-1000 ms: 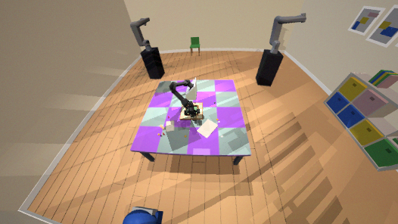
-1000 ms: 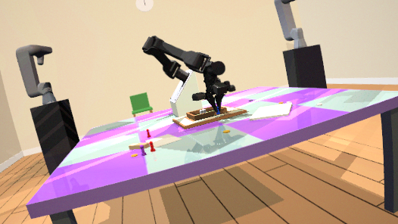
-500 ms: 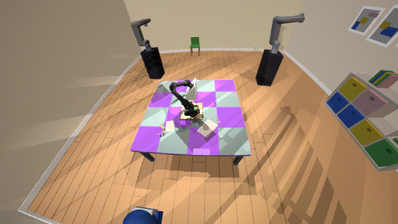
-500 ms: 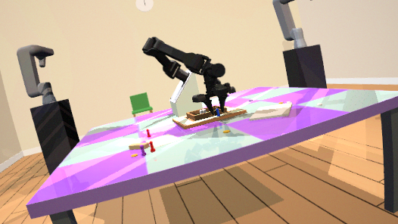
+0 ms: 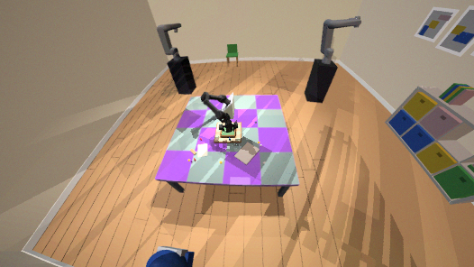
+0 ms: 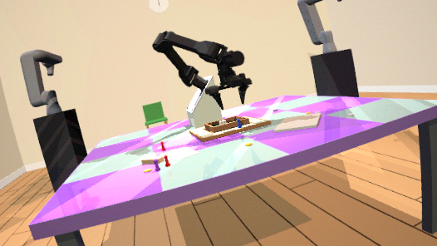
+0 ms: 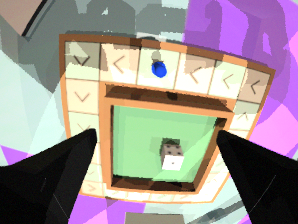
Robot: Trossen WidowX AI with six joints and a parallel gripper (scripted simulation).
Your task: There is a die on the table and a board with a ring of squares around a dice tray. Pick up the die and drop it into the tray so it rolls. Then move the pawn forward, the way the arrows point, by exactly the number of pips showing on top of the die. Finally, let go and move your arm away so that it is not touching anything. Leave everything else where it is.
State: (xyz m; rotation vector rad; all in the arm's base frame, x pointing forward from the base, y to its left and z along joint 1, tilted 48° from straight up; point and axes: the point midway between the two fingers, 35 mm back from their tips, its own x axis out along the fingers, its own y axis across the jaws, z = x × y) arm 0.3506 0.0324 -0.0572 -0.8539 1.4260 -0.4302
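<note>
The blue pawn (image 5: 230, 139) (image 6: 239, 123) (image 7: 159, 69) stands upright on the third square from the left in the wrist view's top row of the board (image 6: 203, 136) (image 7: 82, 95). Arrows beside it point left there. The die (image 6: 222, 122) (image 7: 172, 155) lies inside the dice tray (image 6: 212, 127) (image 7: 105, 150), on its green floor. One bright face shows one pip, a darker face several; I cannot tell surely which is on top. My gripper (image 6: 233, 105) (image 7: 158, 135) is wide open and empty above the tray, clear of pawn and die.
A white upright panel (image 6: 205, 105) stands behind the board. A flat beige slab (image 5: 247, 153) (image 6: 297, 123) lies beside it. Red pawns (image 6: 167, 161), a purple pawn (image 6: 156, 164), a wooden block (image 6: 149, 161) and yellow pieces (image 6: 248, 145) lie or stand farther off.
</note>
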